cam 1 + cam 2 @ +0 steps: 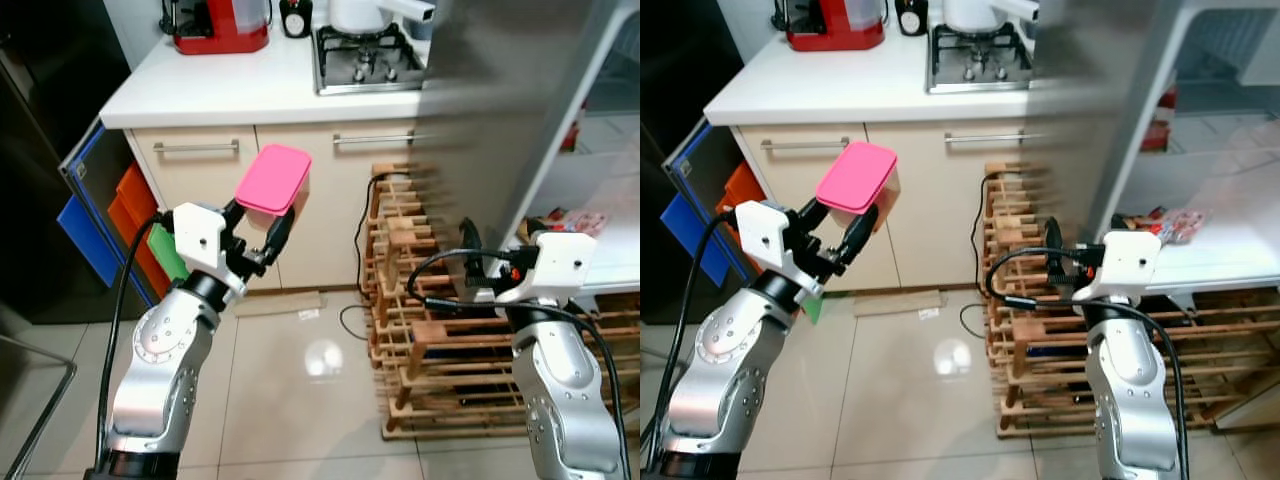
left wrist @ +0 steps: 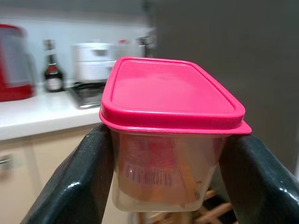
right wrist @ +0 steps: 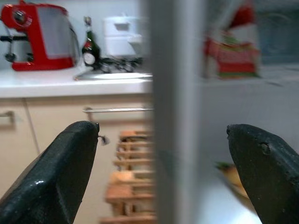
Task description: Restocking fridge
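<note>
Hand on your left [image 1: 262, 232] pinches a pink-lidded container [image 1: 273, 183], held up in the air before the cabinet drawers below the surface's [image 1: 220, 90] front edge. Your right hand [image 3: 161, 172] is spread, its fingers [image 3: 56, 172] either side of the grey fridge door's edge [image 3: 175, 116], beside the wooden rack [image 1: 420, 330].

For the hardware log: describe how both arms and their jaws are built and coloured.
Both arms are silver metal with rounded, dimpled joint housings. Each wrist carries a white boxy block, and black cables loop from it along the arm. The left gripper and right gripper each have two long, glossy black fingers with rounded tips.
</note>
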Tool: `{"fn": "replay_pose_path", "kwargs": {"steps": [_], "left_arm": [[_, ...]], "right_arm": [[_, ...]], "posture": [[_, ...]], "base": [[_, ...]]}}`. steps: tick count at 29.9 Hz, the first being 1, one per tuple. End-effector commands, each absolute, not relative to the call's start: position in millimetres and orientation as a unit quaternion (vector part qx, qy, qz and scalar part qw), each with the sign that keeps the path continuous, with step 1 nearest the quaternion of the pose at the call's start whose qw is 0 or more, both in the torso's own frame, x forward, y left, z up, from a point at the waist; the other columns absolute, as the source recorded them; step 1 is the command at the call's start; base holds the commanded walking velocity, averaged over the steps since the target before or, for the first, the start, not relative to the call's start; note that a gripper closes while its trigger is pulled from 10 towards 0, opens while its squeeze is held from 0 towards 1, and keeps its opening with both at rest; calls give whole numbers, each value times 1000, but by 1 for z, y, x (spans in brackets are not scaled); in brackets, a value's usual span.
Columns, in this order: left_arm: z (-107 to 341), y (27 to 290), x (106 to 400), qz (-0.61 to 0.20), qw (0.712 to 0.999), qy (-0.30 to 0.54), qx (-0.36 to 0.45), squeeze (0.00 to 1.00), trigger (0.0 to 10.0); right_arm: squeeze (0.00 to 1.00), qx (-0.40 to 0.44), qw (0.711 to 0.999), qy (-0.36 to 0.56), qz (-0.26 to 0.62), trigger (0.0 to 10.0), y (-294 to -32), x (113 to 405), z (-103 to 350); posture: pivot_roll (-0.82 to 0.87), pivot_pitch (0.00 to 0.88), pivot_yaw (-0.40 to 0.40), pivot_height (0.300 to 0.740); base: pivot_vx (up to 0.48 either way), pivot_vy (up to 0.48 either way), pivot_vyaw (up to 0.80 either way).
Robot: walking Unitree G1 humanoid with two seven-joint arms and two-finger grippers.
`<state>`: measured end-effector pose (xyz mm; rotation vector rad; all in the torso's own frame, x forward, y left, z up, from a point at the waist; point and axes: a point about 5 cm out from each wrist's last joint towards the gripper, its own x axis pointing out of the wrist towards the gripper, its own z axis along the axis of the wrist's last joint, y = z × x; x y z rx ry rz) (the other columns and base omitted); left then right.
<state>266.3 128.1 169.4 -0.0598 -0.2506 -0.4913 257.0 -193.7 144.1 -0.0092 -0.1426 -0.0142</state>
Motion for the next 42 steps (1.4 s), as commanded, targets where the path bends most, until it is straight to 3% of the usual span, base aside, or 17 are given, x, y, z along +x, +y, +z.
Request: {"fn": "replay_pose_path", "kwargs": {"steps": [1,7,29,42], "left_arm": [[172,128,263,-253,959,-127,-27,0,0],[174,129,264,-251,959,-130,-28,0,0],[173,133,268,-246,961,-123,-20,0,0],[174,130,266,-261,957,-128,-18,0,0]], "right_arm": [[0,-2,997,-75,-4,10000,-194,259,146],[0,-5,997,-76,-1,10000,-193,260,146],[0,-7,997,-81,-6,10000,-195,259,147],[0,-14,997,-78,-5,10000,-195,258,146]], "posture": [[-88,0,69,740],[-90,0,73,740],[-95,0,83,740],[-102,0,87,740]], "base": [[0,-450,0],[0,-454,0],[0,0,0],[0,-480,493]]}}
